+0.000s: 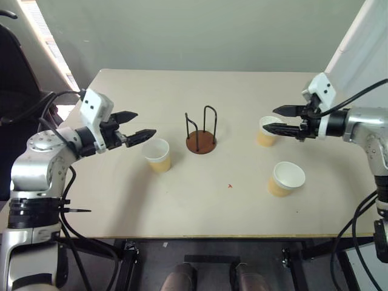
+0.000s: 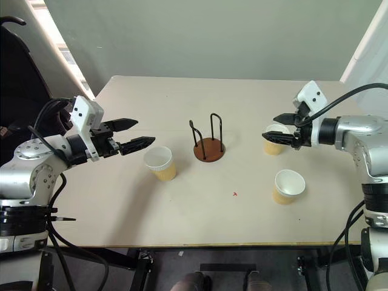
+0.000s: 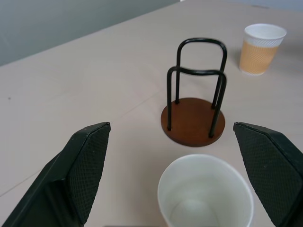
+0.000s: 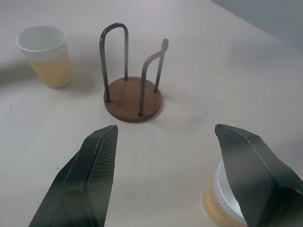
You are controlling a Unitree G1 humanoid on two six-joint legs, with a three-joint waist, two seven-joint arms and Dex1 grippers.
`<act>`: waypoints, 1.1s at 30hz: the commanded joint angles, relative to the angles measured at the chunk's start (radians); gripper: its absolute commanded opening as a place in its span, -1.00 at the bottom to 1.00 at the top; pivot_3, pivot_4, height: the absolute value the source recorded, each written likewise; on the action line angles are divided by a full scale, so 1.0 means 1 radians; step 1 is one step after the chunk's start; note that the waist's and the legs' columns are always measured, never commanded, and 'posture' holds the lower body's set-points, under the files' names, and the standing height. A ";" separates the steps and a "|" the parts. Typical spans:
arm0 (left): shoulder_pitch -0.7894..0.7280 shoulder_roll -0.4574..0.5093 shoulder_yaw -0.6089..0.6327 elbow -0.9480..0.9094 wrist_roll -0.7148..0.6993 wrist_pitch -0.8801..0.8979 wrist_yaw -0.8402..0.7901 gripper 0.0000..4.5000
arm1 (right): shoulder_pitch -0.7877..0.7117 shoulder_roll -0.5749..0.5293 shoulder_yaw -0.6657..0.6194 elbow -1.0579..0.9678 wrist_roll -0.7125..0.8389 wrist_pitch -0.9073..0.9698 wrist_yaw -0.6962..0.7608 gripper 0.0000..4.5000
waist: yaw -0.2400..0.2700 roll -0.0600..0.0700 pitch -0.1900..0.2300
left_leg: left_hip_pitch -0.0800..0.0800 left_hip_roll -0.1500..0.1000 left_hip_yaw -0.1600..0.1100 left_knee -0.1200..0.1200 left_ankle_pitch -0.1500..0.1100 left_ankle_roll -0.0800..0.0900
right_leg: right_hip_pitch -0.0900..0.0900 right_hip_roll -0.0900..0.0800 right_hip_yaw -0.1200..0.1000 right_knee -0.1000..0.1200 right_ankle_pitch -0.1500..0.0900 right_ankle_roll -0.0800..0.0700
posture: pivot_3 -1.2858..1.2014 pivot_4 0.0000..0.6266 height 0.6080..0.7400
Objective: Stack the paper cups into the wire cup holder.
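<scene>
The wire cup holder (image 1: 201, 143), a brown disc with black wire loops, stands empty at the table's middle. One paper cup (image 1: 157, 155) stands upright just left of it. My left gripper (image 1: 144, 124) hovers open above and slightly left of that cup, holding nothing; in the left wrist view the cup (image 3: 204, 194) sits between and below the fingers (image 3: 85, 161). A second paper cup (image 1: 265, 133) stands right of the holder, with my right gripper (image 1: 270, 119) open just over it and empty. A third paper cup (image 1: 286, 178) stands nearer the front right.
The beige table (image 1: 200, 206) has a small red mark (image 1: 230, 185) in front of the holder. A dark chair (image 1: 15, 79) stands off the table's left side. A white panel (image 1: 364, 42) leans at the far right.
</scene>
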 commanded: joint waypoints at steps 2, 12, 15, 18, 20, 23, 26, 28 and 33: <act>-0.064 -0.022 -0.018 0.033 0.042 -0.055 0.020 1.00 | -0.005 0.002 -0.036 -0.033 -0.005 -0.014 -0.022 0.49 | 0.003 0.000 0.000 | 0.000 0.000 0.000 0.000 0.000 0.000 | 0.000 0.000 0.000 0.000 0.000 0.000 | 0.03 -0.52 1.00; -0.127 -0.052 -0.099 -0.072 -0.024 0.128 -0.033 1.00 | 0.022 -0.018 -0.091 -0.063 0.011 -0.002 -0.040 0.49 | 0.003 0.000 0.000 | -0.001 0.000 0.000 0.000 0.000 0.000 | -0.001 0.000 0.000 0.000 0.002 0.004 | 0.03 -0.52 1.00; -0.155 -0.059 -0.138 -0.069 -0.010 0.157 -0.040 1.00 | 0.042 -0.037 -0.113 -0.091 0.018 0.012 -0.042 0.49 | 0.004 0.000 0.000 | -0.001 0.000 0.000 0.000 0.000 0.000 | -0.001 0.000 0.000 0.000 0.002 0.004 | 0.03 -0.52 1.00; -0.178 -0.083 -0.169 -0.038 0.019 0.160 -0.020 1.00 | 0.068 -0.047 -0.138 -0.122 0.029 0.035 -0.063 0.49 | 0.003 0.000 0.000 | -0.001 0.000 0.000 0.000 0.000 0.000 | -0.001 0.000 0.000 0.000 0.002 0.004 | 0.03 -0.52 1.00; -0.194 -0.098 -0.186 -0.011 0.038 0.153 -0.011 1.00 | 0.077 -0.054 -0.152 -0.140 0.038 0.050 -0.067 0.49 | 0.003 0.000 0.000 | -0.001 0.000 0.000 0.000 0.000 0.000 | -0.001 0.000 0.000 0.000 0.003 0.005 | 0.03 -0.52 1.00; -0.215 -0.134 -0.211 0.038 0.074 0.129 0.009 1.00 | 0.093 -0.068 -0.161 -0.147 0.036 0.055 -0.073 0.49 | 0.003 0.000 0.000 | -0.001 0.000 0.000 0.000 0.000 -0.001 | -0.001 0.000 0.000 0.000 0.003 0.005 | 0.03 -0.52 1.00; -0.227 -0.161 -0.233 0.058 0.097 0.116 0.006 1.00 | 0.103 -0.078 -0.171 -0.167 0.048 0.069 -0.077 0.49 | 0.004 0.000 0.000 | -0.001 0.000 0.000 0.000 0.001 0.000 | 0.000 0.000 0.000 0.000 0.003 0.006 | 0.03 -0.52 1.00; -0.238 -0.179 -0.245 0.078 0.114 0.102 0.009 1.00 | 0.114 -0.085 -0.178 -0.180 0.055 0.078 -0.076 0.49 | 0.003 0.000 0.000 | -0.001 0.000 0.000 0.000 0.001 0.000 | 0.000 0.000 0.000 0.000 0.004 0.006 | 0.03 -0.52 1.00; -0.275 -0.228 -0.270 0.146 0.153 0.066 0.008 1.00 | 0.146 -0.098 -0.191 -0.227 0.084 0.109 -0.071 0.49 | 0.007 0.000 0.000 | -0.001 0.000 0.000 0.001 0.001 0.000 | 0.000 0.000 0.000 -0.001 0.004 0.006 | 0.03 -0.52 1.00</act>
